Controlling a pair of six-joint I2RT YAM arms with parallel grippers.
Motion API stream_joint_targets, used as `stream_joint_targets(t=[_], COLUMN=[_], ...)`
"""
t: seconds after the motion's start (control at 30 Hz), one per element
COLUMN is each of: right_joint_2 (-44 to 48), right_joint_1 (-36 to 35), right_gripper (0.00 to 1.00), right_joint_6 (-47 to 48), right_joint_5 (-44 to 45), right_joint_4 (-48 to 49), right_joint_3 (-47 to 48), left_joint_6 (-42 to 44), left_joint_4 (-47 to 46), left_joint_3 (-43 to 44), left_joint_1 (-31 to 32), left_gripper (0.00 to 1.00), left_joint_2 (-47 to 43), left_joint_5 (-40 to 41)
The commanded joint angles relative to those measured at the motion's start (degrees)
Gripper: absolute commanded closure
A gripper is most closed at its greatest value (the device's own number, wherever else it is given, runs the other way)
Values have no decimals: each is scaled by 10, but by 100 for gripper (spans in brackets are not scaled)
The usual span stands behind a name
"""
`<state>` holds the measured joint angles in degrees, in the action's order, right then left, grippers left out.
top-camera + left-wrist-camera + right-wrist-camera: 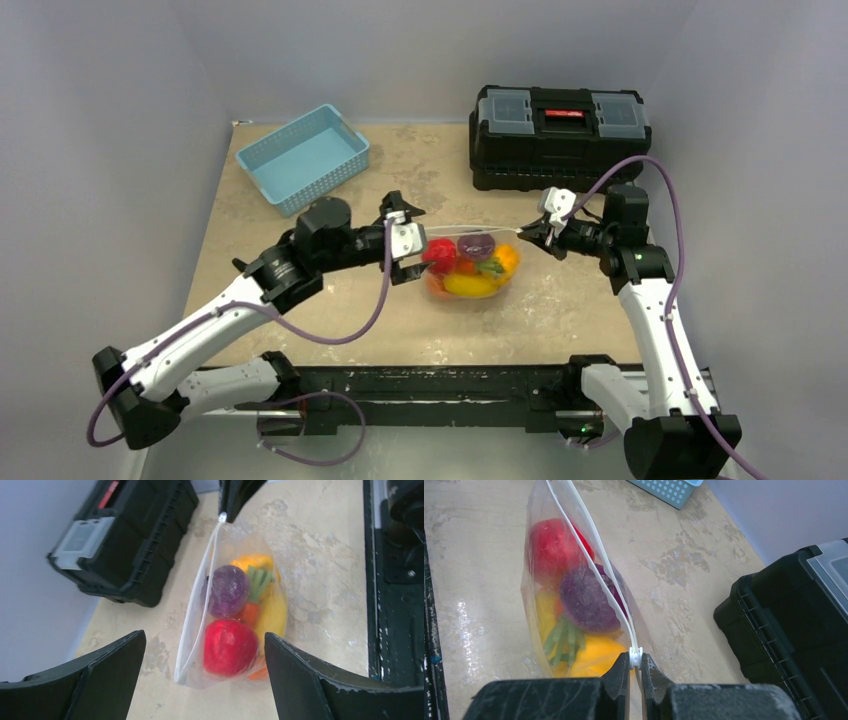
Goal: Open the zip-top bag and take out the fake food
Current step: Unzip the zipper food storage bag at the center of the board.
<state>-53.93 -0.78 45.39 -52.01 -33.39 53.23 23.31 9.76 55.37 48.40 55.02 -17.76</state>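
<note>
The zip-top bag stands in mid-table, its white zip strip uppermost, the two strips slightly apart. Inside is the fake food: a red apple, a purple piece, a yellow banana and orange pieces. My right gripper is shut on the white zip slider at the bag's right end. My left gripper is wide open, with the bag's left end between its fingers and untouched; it also shows in the top view.
A light-blue perforated basket sits at the back left. A black toolbox stands at the back right, close behind my right arm. The black rail runs along the table's near edge.
</note>
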Motion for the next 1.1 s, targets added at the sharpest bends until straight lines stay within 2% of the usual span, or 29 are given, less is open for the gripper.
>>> stream_joint_targets(t=[0.0,0.13,0.3,0.37,0.67,0.9,1.07], right_joint_2=[8,8,8,7,4,4,2], right_joint_1=[3,2,3,2,2,3,3], right_gripper=[99,99,99,99,99,99,100], right_joint_6=[14,15,15,15,17,19,19], right_joint_5=[-14,-15,-16,-16,-17,-16,-18], right_joint_4=[-9,-10,-9,-11,-12,-12,-13], right_joint_3=[-1,-1,-2,-2,-2,-3,-3], left_joint_6=[69,73,66,65,48,22,30], left_joint_4=[119,136,144,135,82,16,5], left_joint_3=[85,128,171,173,146,107,91], left_joint_1=[-13,-13,-13,-12,-13,-13,-17], left_gripper=[14,18,31,33,35,27,25], left_joint_2=[95,164,229,241,224,160,127], left_joint_5=[-105,-108,-48,-27,-16,-22,4])
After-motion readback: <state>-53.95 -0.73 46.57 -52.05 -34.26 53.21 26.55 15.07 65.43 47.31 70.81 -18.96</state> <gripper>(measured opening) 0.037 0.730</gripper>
